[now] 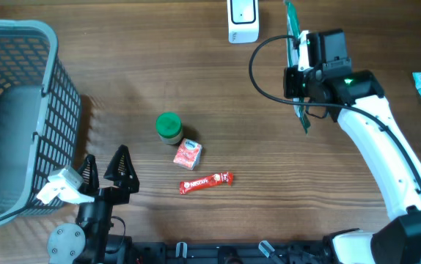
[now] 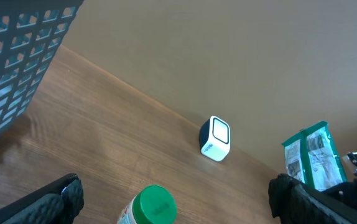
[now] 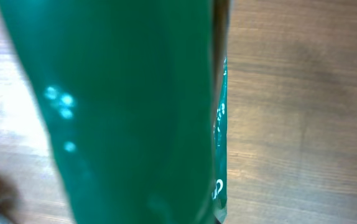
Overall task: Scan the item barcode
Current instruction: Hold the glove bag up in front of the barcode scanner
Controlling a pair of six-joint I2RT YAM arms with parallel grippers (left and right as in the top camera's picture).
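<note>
1. The right gripper (image 1: 297, 75) is clamped shut on a green packet (image 1: 305, 119), lifted above the table (image 1: 284, 191) and seen edge-on from overhead.
2. The packet sits near the white scanner (image 1: 242, 18) at the far table edge, to the scanner's right and not touching it.
3. In the right wrist view, the packet (image 3: 122, 112) fills most of the frame.
4. The left gripper (image 1: 105, 163) has its fingers spread wide and holds nothing, beside the basket (image 1: 20, 37).
5. A green-lidded jar (image 1: 169, 126), a small pink box (image 1: 188, 154) and a red candy bar (image 1: 205, 182) lie mid-table.
</note>
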